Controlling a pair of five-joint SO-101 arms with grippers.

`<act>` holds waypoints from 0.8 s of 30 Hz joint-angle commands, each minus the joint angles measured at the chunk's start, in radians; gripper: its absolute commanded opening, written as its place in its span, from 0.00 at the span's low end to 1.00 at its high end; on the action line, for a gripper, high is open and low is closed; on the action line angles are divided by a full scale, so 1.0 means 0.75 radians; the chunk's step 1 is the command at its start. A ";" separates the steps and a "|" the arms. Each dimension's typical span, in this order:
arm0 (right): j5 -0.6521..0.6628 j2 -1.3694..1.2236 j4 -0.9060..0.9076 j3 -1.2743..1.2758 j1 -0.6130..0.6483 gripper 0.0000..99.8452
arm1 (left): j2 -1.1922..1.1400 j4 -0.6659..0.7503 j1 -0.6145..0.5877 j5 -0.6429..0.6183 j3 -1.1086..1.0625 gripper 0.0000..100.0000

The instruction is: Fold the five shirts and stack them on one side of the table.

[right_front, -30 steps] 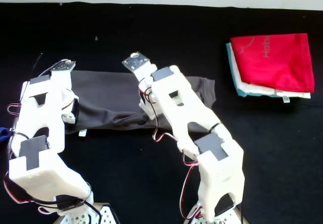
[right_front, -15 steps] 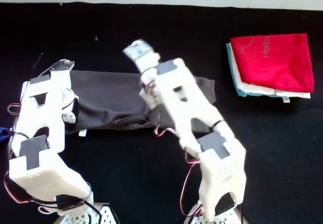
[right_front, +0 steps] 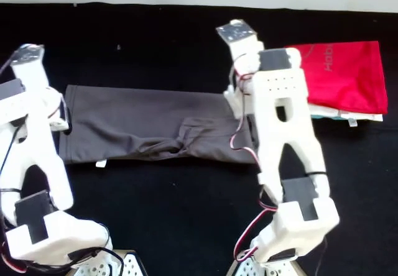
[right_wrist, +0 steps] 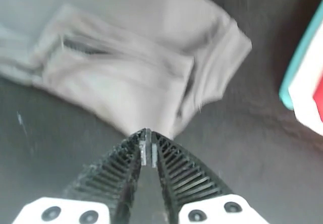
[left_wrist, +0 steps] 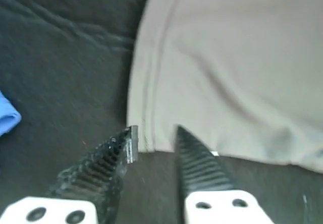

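Note:
A dark grey shirt (right_front: 143, 124), folded into a long band, lies across the middle of the black table with a crease bunched near its centre. My left gripper (right_front: 58, 113) is at its left end. In the left wrist view it (left_wrist: 154, 142) is open, just off the shirt's near corner (left_wrist: 146, 133). My right gripper (right_front: 236, 99) is over the shirt's right end. In the right wrist view it (right_wrist: 146, 144) is shut, its tips at the edge of the sleeve end (right_wrist: 166, 82), with no cloth visibly pinched. A folded stack (right_front: 339, 77) with red on top lies at the far right.
The stack shows white and teal layers (right_wrist: 298, 77) under the red, close to the shirt's right end. A small blue item (left_wrist: 7, 119) lies on the black cloth left of the grey shirt. Bare black table (right_front: 174, 214) stretches in front of the shirt.
Both arms have swung apart: the left only a little, still by the shirt's left end, the right from the shirt's middle to its right end. The middle of the shirt is now uncovered and its left edge lies farther left.

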State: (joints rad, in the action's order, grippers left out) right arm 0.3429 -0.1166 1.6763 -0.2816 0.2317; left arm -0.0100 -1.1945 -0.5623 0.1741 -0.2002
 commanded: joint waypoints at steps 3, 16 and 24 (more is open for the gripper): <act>0.078 0.271 0.116 0.011 -0.085 0.01 | -0.253 0.145 -0.007 -0.002 0.173 0.16; 0.172 0.856 0.111 0.590 -0.099 0.01 | -1.006 -0.186 0.071 0.004 1.026 0.16; 0.172 0.948 0.111 0.656 -0.099 0.01 | -1.329 -0.413 0.109 0.004 1.427 0.16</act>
State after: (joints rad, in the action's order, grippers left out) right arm 0.4611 0.5631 1.7484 0.2094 0.1718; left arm -0.9429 -1.4461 -0.5086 0.1757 0.7664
